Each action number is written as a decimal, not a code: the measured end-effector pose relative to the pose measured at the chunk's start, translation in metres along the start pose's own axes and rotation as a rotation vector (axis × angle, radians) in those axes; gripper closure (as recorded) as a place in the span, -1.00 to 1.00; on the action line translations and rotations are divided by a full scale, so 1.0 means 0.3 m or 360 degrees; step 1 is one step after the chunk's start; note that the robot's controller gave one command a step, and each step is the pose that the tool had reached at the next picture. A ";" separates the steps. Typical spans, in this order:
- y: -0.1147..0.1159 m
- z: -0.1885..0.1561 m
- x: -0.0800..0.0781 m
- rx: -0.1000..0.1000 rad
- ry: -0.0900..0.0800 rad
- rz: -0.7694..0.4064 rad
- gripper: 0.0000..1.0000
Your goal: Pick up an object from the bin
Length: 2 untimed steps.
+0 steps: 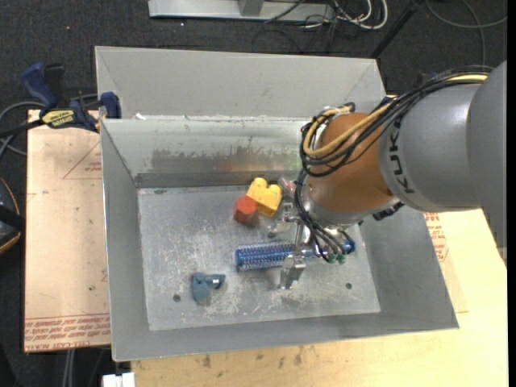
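My gripper [285, 253] is low over the bin floor, right of its middle, and stands open. One finger [289, 274] shows on the near side of a blue bristly bar [260, 256]; the other sits on its far side. The bar lies flat, running left to right, with its middle between the two fingers. A yellow block [264, 193] and an orange-red block [245, 209] lie touching each other just behind the gripper, near the back wall.
A small grey-blue piece [207, 286] lies alone at the front left of the floor. The arm's orange cover and cables hang over the bin's right side and hide the floor beneath.
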State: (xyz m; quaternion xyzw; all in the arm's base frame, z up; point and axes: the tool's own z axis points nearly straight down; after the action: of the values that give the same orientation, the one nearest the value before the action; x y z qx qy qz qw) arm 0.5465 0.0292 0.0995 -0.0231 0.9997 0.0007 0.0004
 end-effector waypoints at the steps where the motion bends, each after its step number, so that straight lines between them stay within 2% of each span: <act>1: 0.013 0.082 -0.031 0.0001 -0.0006 -0.0041 -1.00; 2: 0.013 0.074 -0.036 0.0000 -0.0001 -0.0038 -1.00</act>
State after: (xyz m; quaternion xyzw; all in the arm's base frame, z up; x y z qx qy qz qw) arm 0.5571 0.0336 0.0774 -0.0351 0.9994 0.0006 0.0006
